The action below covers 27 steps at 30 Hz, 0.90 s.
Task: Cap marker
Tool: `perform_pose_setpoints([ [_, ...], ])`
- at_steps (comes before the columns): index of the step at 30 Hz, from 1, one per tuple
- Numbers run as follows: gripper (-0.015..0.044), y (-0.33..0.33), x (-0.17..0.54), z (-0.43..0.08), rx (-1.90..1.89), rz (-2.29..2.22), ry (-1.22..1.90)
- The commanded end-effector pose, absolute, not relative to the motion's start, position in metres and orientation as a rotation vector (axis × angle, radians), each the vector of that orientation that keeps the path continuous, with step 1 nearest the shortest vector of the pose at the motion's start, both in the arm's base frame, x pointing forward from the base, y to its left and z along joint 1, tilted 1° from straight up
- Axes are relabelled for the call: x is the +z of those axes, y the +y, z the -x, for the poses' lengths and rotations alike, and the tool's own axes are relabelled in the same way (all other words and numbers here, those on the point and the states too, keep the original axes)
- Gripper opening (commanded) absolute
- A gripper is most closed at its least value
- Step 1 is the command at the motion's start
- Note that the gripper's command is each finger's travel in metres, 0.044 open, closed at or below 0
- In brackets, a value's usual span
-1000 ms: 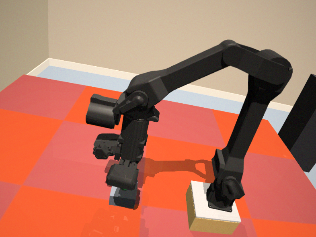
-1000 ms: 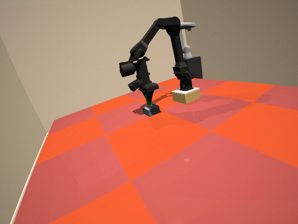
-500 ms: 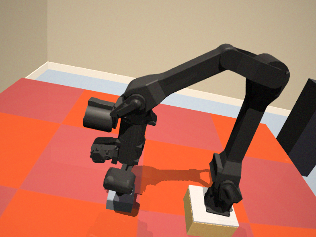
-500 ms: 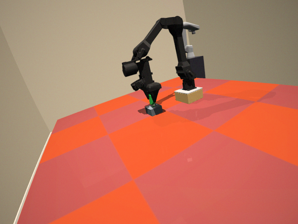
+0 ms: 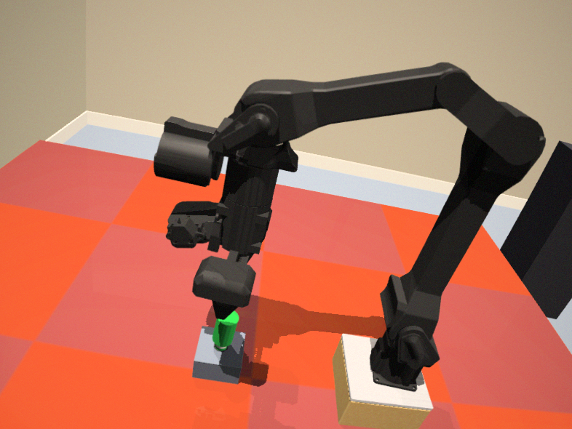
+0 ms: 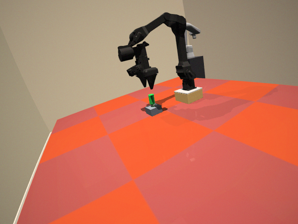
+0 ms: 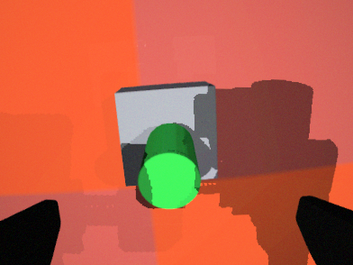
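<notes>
The green cap (image 5: 225, 331) (image 6: 151, 99) (image 7: 169, 180) stands upright on the marker. A short light-coloured part of the marker (image 5: 220, 347) (image 6: 152, 105) shows between the cap's lower rim and the holder; the rest of the marker is hidden. The grey holder block (image 5: 216, 369) (image 6: 150, 111) (image 7: 155, 108) sits flat on the table. My gripper (image 5: 225, 316) (image 6: 148, 87) (image 7: 183, 213) is open and empty, with its fingers wide apart. In the exterior view the fingertips are above the cap's top and clear of it. Whether the cap is clicked fully on cannot be told.
The arm's base stands on a white-topped tan block (image 5: 364, 390) (image 6: 188, 97), to the right of the holder in the top view. A dark pedestal (image 5: 543, 230) (image 6: 197, 66) stands behind the base, with a pale grey arm (image 6: 189, 50) on it in the exterior view.
</notes>
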<state>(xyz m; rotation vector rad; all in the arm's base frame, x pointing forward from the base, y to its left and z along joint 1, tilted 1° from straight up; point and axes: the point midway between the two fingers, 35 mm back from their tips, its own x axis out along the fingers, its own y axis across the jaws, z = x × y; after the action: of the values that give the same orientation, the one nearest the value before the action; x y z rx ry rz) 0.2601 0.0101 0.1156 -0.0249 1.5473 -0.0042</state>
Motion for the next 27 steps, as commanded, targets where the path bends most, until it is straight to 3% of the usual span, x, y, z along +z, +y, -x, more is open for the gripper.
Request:
perform_pose_setpoints([
  [1, 0.0361, 0.0123, 0.1114, -0.2556, 0.056, 0.087, 1.555],
  [15, 0.0000, 0.0127, 0.1100, -0.2551, 0.066, 0.097, 1.555],
  [27, 0.0000, 0.0127, 0.1097, -0.2551, 0.066, 0.097, 1.555],
])
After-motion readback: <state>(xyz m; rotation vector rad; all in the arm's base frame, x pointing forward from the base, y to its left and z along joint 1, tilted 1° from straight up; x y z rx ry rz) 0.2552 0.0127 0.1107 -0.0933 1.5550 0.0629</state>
